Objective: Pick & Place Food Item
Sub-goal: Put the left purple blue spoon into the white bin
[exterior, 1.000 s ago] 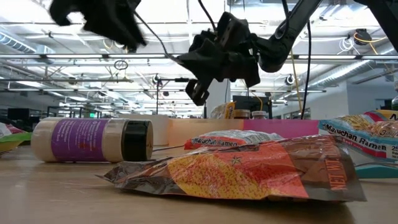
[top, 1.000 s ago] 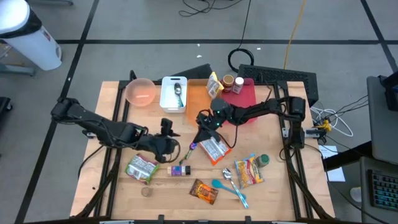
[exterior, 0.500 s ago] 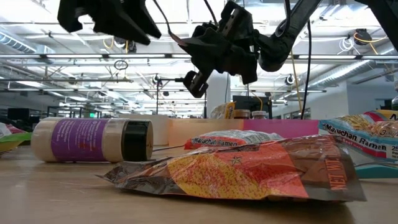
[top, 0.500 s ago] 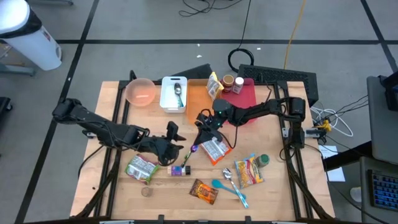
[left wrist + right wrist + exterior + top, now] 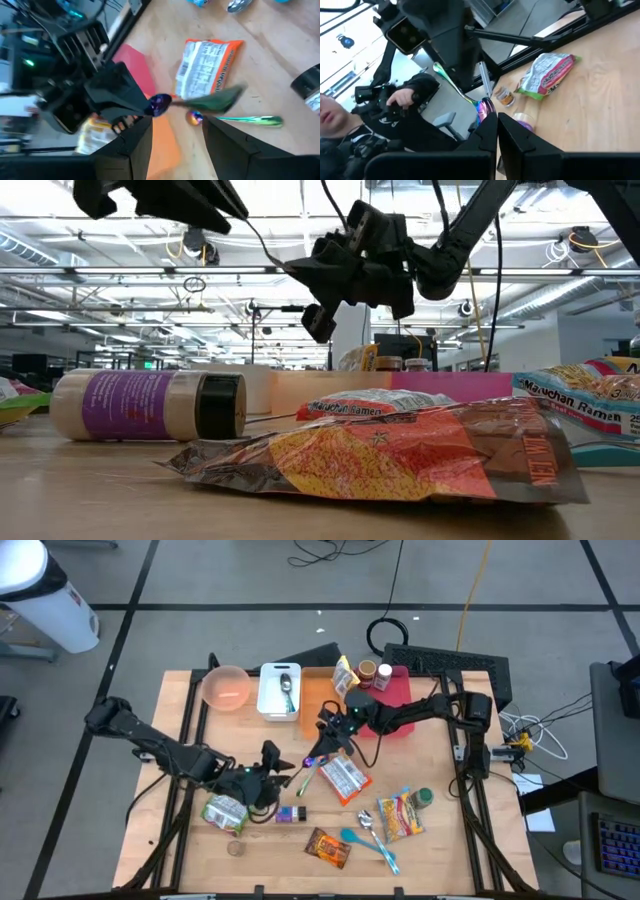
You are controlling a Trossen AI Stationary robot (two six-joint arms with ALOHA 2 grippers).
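Above the middle of the table, the right gripper clamps its jaws on one end of an iridescent spoon, held in the air to the left of the Maruchan ramen packet. The left gripper hovers beside the spoon's other end, jaws parted. A purple-labelled jar lies nearer the front edge.
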